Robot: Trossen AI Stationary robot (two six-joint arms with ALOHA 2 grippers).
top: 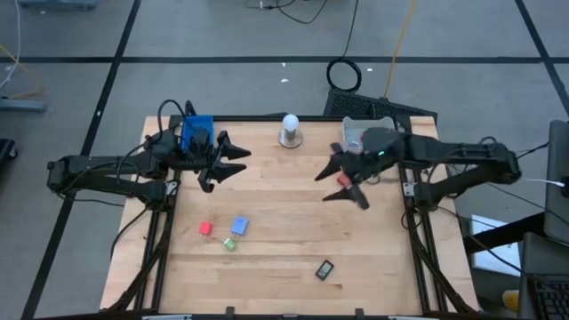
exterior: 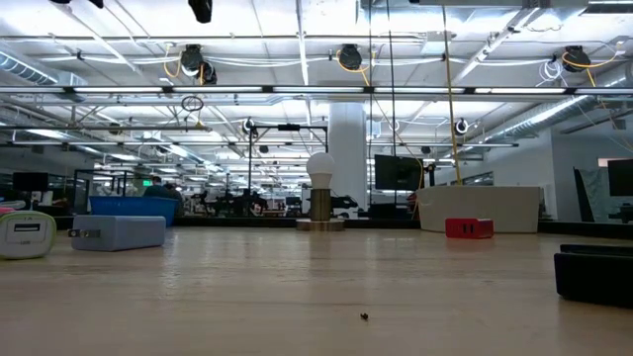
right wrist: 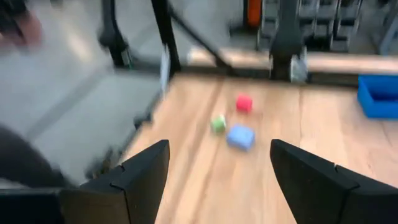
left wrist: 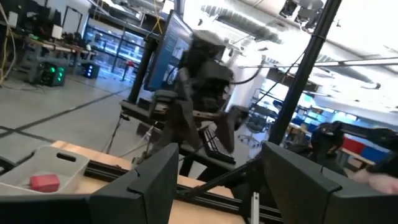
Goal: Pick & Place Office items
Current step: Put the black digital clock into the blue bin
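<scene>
In the high view my left gripper (top: 242, 161) hovers open beside the blue tray (top: 197, 133), pointing toward the table's right. My right gripper (top: 324, 184) is open too, raised over the table's right half and pointing left. Nothing lies between either gripper's fingers in the left wrist view (left wrist: 217, 180) or the right wrist view (right wrist: 217, 180). A red block (top: 206, 228), a light-blue block (top: 239, 226) and a green bit (top: 229, 243) rest together on the wood. A dark piece (top: 325, 269) lies nearer the front edge. Another red block (exterior: 469, 228) sits on the table under the right gripper.
The white ball on its base (top: 291, 129) stands near the far edge. A grey tray (top: 364, 133) at the far right holds a red piece (left wrist: 43, 182). The right wrist view shows the block cluster (right wrist: 240, 137) and the blue tray (right wrist: 379, 96) ahead.
</scene>
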